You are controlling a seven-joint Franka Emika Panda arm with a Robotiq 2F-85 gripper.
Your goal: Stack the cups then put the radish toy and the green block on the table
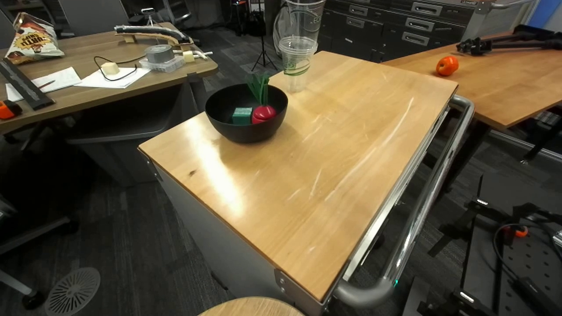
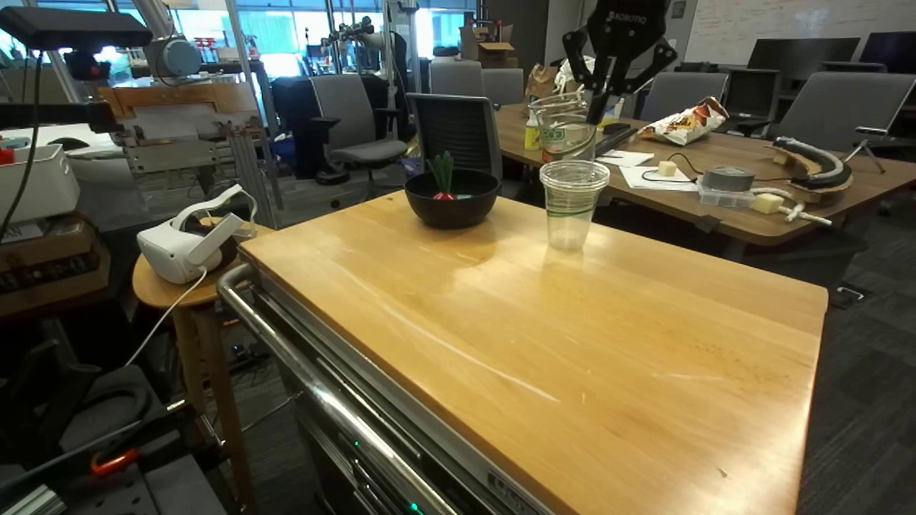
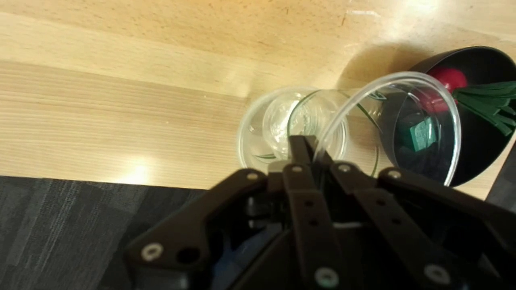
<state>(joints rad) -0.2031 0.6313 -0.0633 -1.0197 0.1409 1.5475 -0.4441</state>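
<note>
Gripping one clear cup (image 2: 562,132) by its wall near the rim, my tool (image 2: 596,111) clenched on one side, open end up. Held cup sits higher than the stacked cups (image 2: 571,207) in both exterior views and overlaps them in the wrist view; base touching the stack or not, can't tell from my feeds. Stack: upright on the wooden surface (image 1: 342,145), near an edge, more than one rim showing, exact count unclear, green print on the plastic. Near it, apart: black bowl (image 1: 246,134). In the bowl: radish toy (image 1: 264,114), red body low, green stalk rising past the rim; green block (image 1: 242,116) right beside it. In an exterior view the bowl (image 2: 452,213) hides most of the block. From the wrist I see the block and part of the radish through the held cup. Metal rail (image 1: 428,197) along one side of the surface. Background, quick: desk (image 1: 83,50) with chip bag (image 1: 33,41) and grey tape roll (image 1: 159,54); white headset (image 2: 179,250) on a stool (image 2: 154,286); orange-red round thing (image 1: 447,66) on another wooden top (image 1: 505,87).
</note>
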